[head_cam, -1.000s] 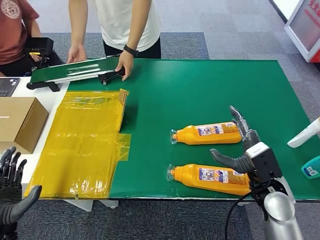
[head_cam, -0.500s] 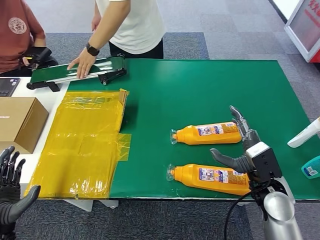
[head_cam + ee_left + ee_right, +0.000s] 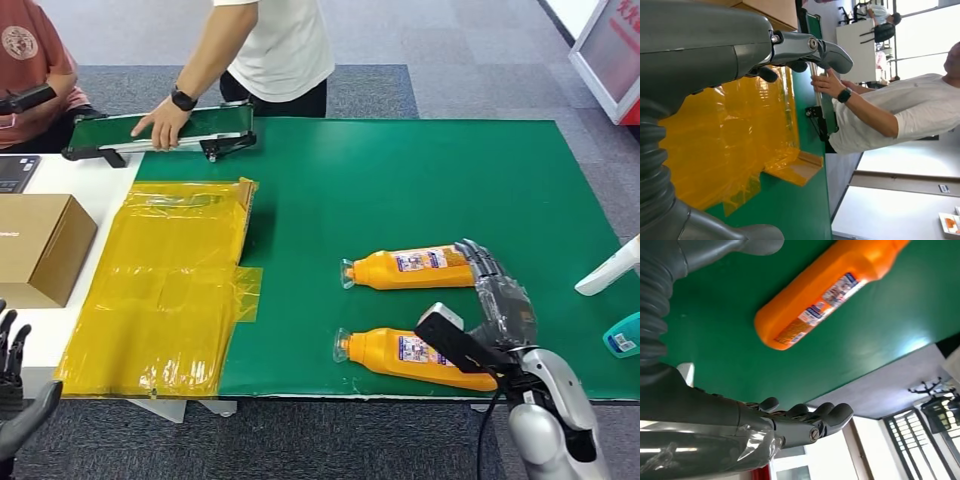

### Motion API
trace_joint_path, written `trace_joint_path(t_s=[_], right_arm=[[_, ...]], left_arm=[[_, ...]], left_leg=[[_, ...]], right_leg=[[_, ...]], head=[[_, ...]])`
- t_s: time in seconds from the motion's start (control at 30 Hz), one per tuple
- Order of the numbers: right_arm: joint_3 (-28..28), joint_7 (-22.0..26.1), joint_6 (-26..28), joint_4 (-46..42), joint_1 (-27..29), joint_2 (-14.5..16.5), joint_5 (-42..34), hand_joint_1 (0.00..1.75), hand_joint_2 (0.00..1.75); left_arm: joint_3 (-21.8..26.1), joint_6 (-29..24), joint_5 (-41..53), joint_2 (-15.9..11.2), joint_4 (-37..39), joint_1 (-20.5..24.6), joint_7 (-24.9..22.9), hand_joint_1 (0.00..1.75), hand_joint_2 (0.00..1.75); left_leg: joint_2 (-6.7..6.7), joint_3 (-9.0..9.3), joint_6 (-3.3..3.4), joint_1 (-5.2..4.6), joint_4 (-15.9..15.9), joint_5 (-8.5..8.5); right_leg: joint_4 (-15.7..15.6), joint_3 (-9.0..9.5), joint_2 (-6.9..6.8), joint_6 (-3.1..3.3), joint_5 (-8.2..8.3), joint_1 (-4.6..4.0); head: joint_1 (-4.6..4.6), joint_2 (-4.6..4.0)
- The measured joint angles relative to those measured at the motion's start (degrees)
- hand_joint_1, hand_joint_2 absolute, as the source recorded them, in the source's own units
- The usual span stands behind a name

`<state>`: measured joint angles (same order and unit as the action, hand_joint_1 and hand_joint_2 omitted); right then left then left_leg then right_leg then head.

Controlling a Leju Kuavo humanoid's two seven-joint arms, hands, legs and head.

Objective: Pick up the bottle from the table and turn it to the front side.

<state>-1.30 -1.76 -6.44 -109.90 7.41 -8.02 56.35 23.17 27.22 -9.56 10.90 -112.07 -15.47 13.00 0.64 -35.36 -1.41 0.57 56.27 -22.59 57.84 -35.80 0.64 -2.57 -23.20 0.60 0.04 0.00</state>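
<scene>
Now the green table [image 3: 392, 180] is carrying two orange bottles lying on their sides, and the right hand [image 3: 494, 300] is rolling over between their base ends, where a second ago it was standing upright with thumb spread. The nearer bottle [image 3: 411, 352] is lying by the front edge, the farther bottle [image 3: 415, 267] just beyond. That hand is staying open, gripping nothing, so the pick-up is probably only beginning. Meanwhile the left hand [image 3: 15, 390] is held open above table height by the near left corner, empty.
</scene>
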Motion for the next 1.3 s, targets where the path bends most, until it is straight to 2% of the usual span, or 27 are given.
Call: trace_joint_path(t_s=[0.23,0.7,1.17,1.3], right_arm=[[2.96,-2.83,-0.13,-2.55,3.47,-0.9,7.15,0.0,1.75],[4.07,-5.36,-2.05,-5.29,8.7,-1.73,11.7,0.0,1.75],[4.65,-6.06,-2.21,-5.1,8.94,-1.58,13.69,0.0,1.75],[4.7,-6.85,-1.84,-3.55,8.66,-0.79,17.66,0.0,1.75]], left_arm=[[2.98,0.75,0.11,1.48,-1.02,0.06,0.03,0.0,1.75],[5.86,1.13,-0.01,2.11,-2.1,0.49,0.49,0.0,1.75],[5.95,1.04,0.39,2.45,-2.86,0.69,0.49,0.0,1.75],[5.81,0.3,0.61,2.45,-3.0,0.99,0.49,0.0,1.75]], left_leg=[[0.0,0.01,-0.01,0.0,0.0,0.0],[0.0,0.01,0.0,0.0,0.0,-0.02],[0.0,0.02,0.0,0.0,0.0,-0.02],[0.0,0.02,-0.01,0.0,0.0,-0.03]], right_leg=[[0.0,0.0,0.0,0.01,-0.01,0.0],[-0.01,0.0,0.0,0.01,-0.01,0.0],[-0.01,0.0,0.0,0.02,-0.02,0.0],[0.0,0.0,0.0,0.03,-0.02,-0.01]], head=[[0.0,0.0],[0.0,0.0],[0.0,0.0],[0.0,0.0]])
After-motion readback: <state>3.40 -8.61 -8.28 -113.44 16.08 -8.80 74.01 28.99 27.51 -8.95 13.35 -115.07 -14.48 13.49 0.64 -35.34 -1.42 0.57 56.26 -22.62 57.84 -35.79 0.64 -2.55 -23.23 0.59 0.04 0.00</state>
